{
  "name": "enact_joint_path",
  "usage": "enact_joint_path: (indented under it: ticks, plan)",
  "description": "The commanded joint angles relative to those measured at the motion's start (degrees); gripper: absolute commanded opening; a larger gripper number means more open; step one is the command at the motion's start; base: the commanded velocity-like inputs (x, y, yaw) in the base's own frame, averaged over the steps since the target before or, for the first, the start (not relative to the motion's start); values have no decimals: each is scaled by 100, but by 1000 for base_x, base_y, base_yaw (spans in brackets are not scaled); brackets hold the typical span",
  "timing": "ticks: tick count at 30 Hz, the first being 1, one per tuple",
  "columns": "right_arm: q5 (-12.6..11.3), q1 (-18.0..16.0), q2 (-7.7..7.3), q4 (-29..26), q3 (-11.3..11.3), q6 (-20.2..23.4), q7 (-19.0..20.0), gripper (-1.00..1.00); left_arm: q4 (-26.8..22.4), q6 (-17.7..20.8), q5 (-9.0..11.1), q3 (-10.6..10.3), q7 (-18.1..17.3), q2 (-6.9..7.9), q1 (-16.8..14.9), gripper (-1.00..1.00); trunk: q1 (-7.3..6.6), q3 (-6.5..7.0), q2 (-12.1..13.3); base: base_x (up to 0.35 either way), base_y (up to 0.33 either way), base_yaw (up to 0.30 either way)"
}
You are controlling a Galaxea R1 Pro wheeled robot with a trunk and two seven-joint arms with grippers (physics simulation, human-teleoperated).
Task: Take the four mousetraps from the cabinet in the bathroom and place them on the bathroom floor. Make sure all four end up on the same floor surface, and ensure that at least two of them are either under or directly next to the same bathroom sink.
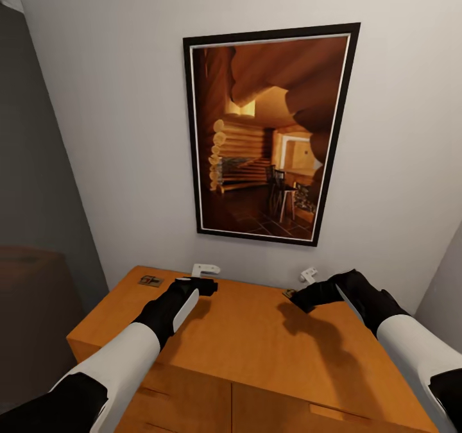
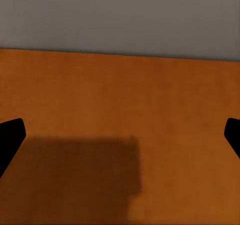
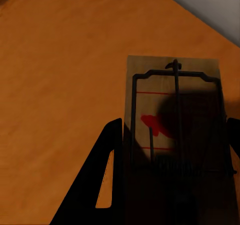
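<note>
One mousetrap [image 1: 151,281] lies at the back left of the orange-brown cabinet [image 1: 256,343] top. A second mousetrap [image 3: 172,110], a pale wooden board with dark wire and a red mark, sits between my right gripper's [image 3: 175,150] fingers [image 3: 112,175], whose inner edges meet its two long sides. In the head view that mousetrap [image 1: 289,293] peeks out at the tip of the right gripper [image 1: 298,299], low on the cabinet top near the wall. My left gripper [image 1: 206,286] hovers over bare cabinet wood [image 2: 120,110], fingers [image 2: 10,135] wide apart with nothing between them.
A large framed picture [image 1: 269,131] hangs on the white wall behind the cabinet. Two small white brackets [image 1: 205,269] [image 1: 309,274] sit on my grippers, one on each. Drawer fronts [image 1: 192,401] face me, and a dark round shape [image 1: 32,305] stands at the left.
</note>
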Motion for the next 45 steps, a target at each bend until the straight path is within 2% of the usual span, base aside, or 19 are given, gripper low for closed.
enact_joint_path:
  ticks: [1, 8, 18, 31, 41, 45]
  plan:
    - [24, -2, -4, -9, 11, 22, 34, -100, -8, 20, 61, -35, 51, 5, -2, 100, 3, -3, -5, 6, 46, 0]
    - [24, -2, -4, -9, 7, 14, 51, -100, -8, 20, 59, -34, 51, 12, -2, 100, 3, -3, -5, 2, 12, -9]
    - [24, -2, -4, -10, 6, 13, 31, -100, -8, 27, 60, -34, 40, 85, -2, 100, 3, -3, -5, 0, 14, -179]
    - [24, -2, -4, -9, 5, 10, 74, -100, -8, 29, 61, -34, 38, 93, -2, 100, 3, -3, -5, 0, 237, -10]
    - [24, -2, -4, -9, 6, 7, 78, -100, -8, 29, 53, -35, 49, 100, -2, 100, 3, -3, -5, 0, 76, 0]
    - [24, -2, -4, -9, 9, 6, 78, -100, -8, 29, 59, -34, 35, 146, -2, 100, 3, -3, -5, 0, 293, 0]
